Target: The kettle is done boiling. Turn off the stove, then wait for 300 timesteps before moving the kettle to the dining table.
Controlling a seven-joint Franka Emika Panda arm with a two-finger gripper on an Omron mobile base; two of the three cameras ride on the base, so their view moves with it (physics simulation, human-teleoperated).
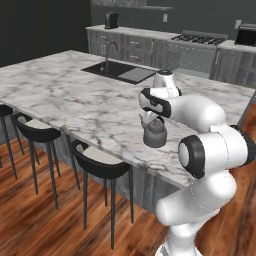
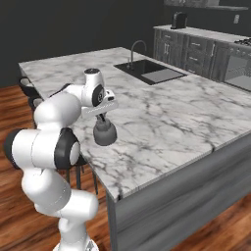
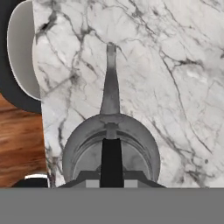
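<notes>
The small grey kettle (image 1: 155, 135) (image 2: 104, 134) is over the near edge of the dining table (image 1: 70, 95) (image 2: 171, 112), low above the white marble; I cannot tell whether it touches. My gripper (image 1: 156, 120) (image 2: 102, 117) comes down from above and is shut on the kettle's dark arched handle. In the hand view I look straight down on the kettle (image 3: 111, 142), its spout pointing up the frame over the marble (image 3: 175, 65), the handle running into my gripper (image 3: 111, 177). The stove (image 1: 197, 39) stands at the back wall, far from the arm.
A dark sink (image 1: 120, 72) with a faucet (image 1: 107, 52) is set into the table's far side. Black stools (image 1: 100, 162) (image 1: 37, 127) stand along the near edge, one just below the kettle (image 3: 22, 52). A coffee machine (image 1: 111, 20) sits on the back counter.
</notes>
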